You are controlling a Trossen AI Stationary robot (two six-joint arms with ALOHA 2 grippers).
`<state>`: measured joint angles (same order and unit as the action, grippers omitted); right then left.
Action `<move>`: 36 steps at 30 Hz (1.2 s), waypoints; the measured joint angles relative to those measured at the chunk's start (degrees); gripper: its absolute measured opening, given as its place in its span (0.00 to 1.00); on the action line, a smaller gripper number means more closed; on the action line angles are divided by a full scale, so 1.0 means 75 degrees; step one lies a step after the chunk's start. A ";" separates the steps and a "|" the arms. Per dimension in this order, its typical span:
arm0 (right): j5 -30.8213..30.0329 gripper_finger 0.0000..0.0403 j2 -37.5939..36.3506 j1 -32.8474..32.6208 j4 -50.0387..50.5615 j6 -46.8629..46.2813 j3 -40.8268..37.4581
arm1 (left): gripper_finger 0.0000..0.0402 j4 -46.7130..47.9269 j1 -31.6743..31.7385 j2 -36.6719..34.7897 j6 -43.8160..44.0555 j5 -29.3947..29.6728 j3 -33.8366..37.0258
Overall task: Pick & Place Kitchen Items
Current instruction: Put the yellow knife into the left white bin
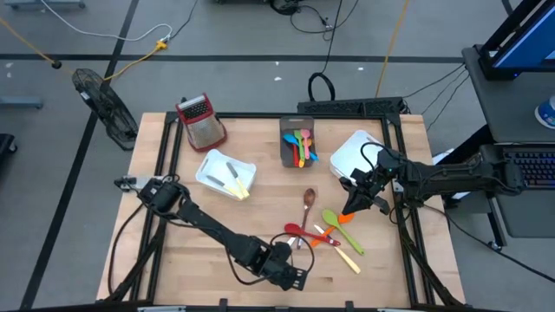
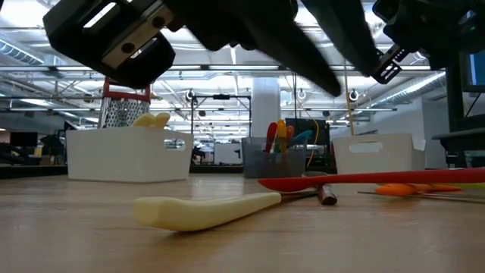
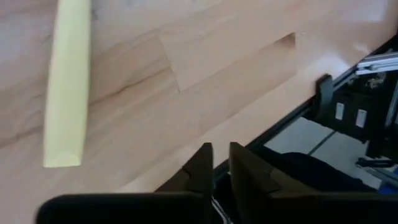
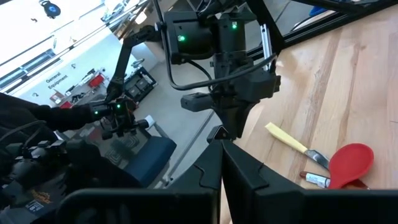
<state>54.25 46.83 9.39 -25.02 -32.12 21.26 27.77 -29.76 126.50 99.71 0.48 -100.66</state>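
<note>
Cream-handled knife (image 1: 346, 257) lies on the counter (image 1: 191, 251) just beside the left jaws (image 1: 293, 277) — barely parted, empty; centre over its handle first. Right jaws (image 1: 358, 204) shut, empty — farther off.

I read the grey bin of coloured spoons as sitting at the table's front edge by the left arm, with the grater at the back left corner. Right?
Not quite. The grey bin with the coloured spoons stands at the back of the table, near the middle, far from the left gripper at the front edge. The high view shows it. The grater is at the back left corner, as you said.
</note>
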 joint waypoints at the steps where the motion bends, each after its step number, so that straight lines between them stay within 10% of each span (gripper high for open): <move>1: -0.0002 0.01 0.0000 0.0000 0.0001 0.0003 0.0000 | 0.16 0.0053 0.0000 0.0000 -0.0023 0.0005 0.0000; 13: -0.0009 0.01 0.0000 0.0000 0.0001 0.0003 0.0003 | 0.46 0.0345 0.0020 -0.0006 -0.0310 -0.0118 0.0003; 36: -0.0016 0.01 0.0000 0.0002 0.0009 0.0038 0.0009 | 0.48 0.1201 0.0291 -0.0089 -0.0720 -0.0454 0.0002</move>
<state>54.13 46.83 9.40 -24.95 -31.83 21.32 36.78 -27.58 125.83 94.31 -2.92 -100.65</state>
